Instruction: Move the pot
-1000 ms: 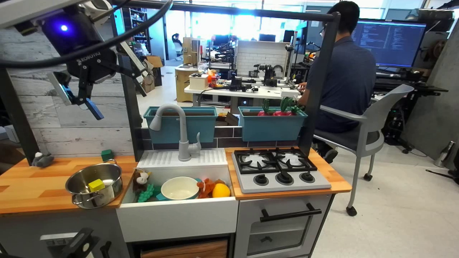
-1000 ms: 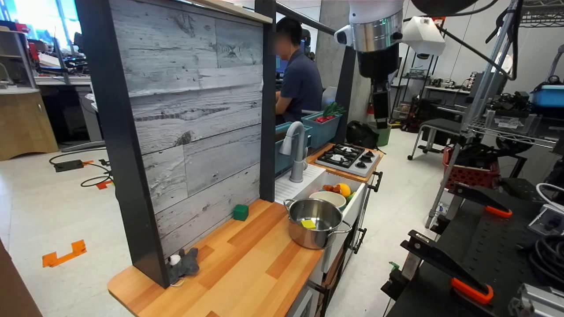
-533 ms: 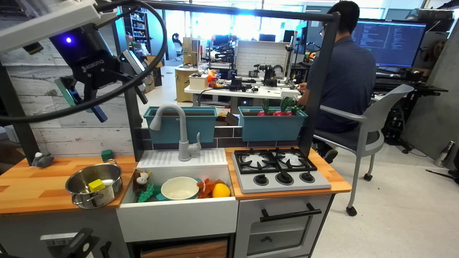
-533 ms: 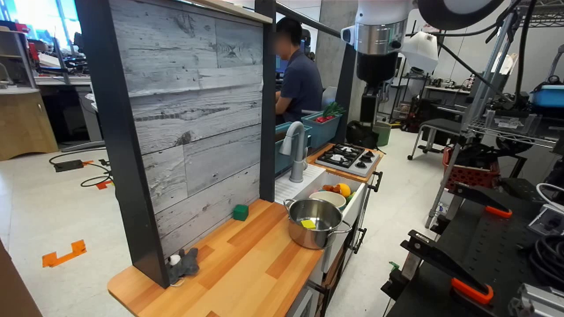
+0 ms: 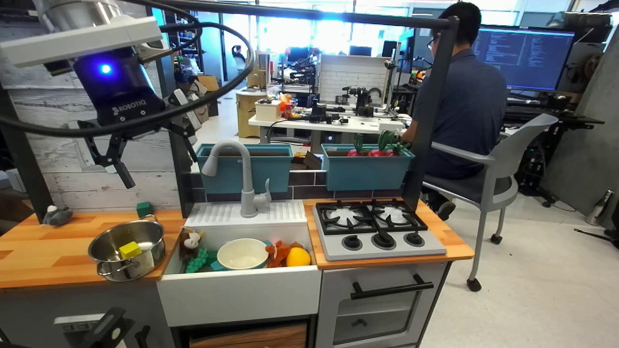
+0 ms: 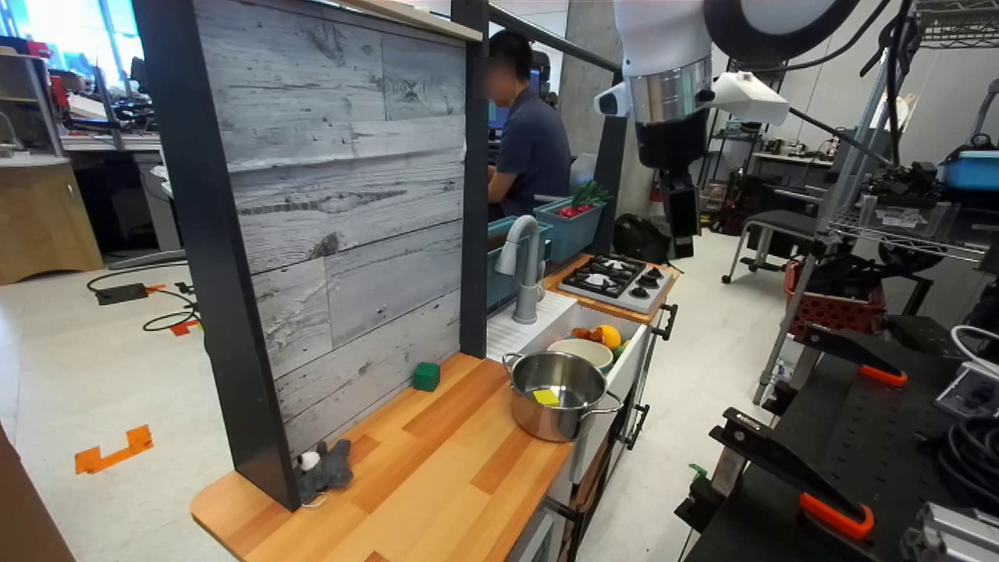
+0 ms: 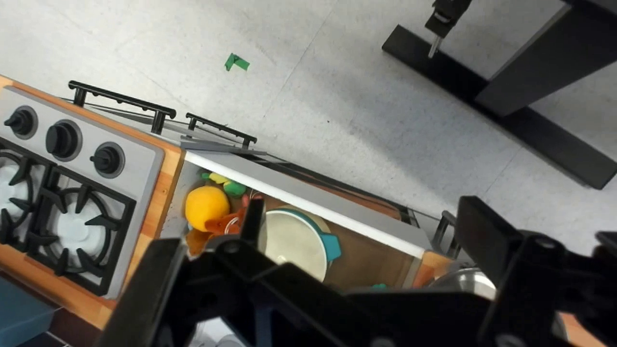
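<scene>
Small round shiny silver metal pot (image 5: 138, 267) w/ 2 loop handles sits upright on lt-brown wood counter (image 5: 38, 246), approx. 8 o'clock in an exterior view, nr counter's front edge & just beside white rect. sink (image 5: 239, 297). Yellow block (image 5: 130, 250) inside pot. Black 2-finger Robotiq gripper (image 5: 161, 169) hangs well above counter, well apart from pot, at approx. 1 o'clock from it in both exterior views; jaws spread wide, big gap btwn tips. Wrist view: jaws apart, pot partly hidden behind one of them at approx. 4 o'clock.

From pot in an exterior view: dk-green cube (image 5: 144, 209) at 1 o'clock, by gray-white plank panel (image 5: 96, 193); gray plush toy (image 5: 58, 216) at 10 o'clock; sink at 3 o'clock. In sink: round cream bowl (image 5: 242, 253) w/ teal handles; from it, yellow-orange ball-shaped toy (image 5: 298, 257) at 3 o'clock, orange toy (image 5: 277, 253) btwn the two, green knobbly toy (image 5: 197, 261) at 9 o'clock. Gray curved tap (image 5: 247, 188) at sink's 12 o'clock. Past sink, at 3 o'clock: silver rect. hob (image 5: 333, 245) w/ black grates & 3 black knobs. Beyond, at approx. 2 o'clock, man in navy shirt (image 5: 459, 106) seated on gray chair (image 5: 523, 147).
</scene>
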Available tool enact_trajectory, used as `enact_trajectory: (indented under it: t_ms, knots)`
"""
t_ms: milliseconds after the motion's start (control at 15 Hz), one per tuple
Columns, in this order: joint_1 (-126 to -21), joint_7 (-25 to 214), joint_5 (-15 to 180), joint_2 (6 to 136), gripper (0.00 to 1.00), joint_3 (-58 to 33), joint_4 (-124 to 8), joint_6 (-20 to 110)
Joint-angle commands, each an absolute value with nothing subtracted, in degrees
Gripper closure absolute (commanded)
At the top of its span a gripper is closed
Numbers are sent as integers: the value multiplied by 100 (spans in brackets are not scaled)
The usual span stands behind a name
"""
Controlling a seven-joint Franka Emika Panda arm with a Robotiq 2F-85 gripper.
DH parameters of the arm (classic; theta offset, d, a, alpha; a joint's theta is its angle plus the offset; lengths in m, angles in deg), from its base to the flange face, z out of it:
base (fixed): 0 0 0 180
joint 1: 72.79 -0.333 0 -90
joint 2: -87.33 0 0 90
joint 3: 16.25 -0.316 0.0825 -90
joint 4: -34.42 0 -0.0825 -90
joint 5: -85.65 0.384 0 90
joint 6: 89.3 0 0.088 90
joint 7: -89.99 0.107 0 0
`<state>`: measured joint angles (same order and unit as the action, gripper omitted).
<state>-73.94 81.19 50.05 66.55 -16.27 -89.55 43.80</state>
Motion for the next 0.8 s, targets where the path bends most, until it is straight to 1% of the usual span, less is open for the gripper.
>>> enact_trajectory:
  t_ms: [0,533,733]
  knots:
    - [-7567,7874,5051,6237,0,-1611,-8322,3593]
    - [-8178,8731,4978,5289,0,-1609,-6815,1876]
    - [-8254,8885,4848,5090,0,-1598,-6691,1871]
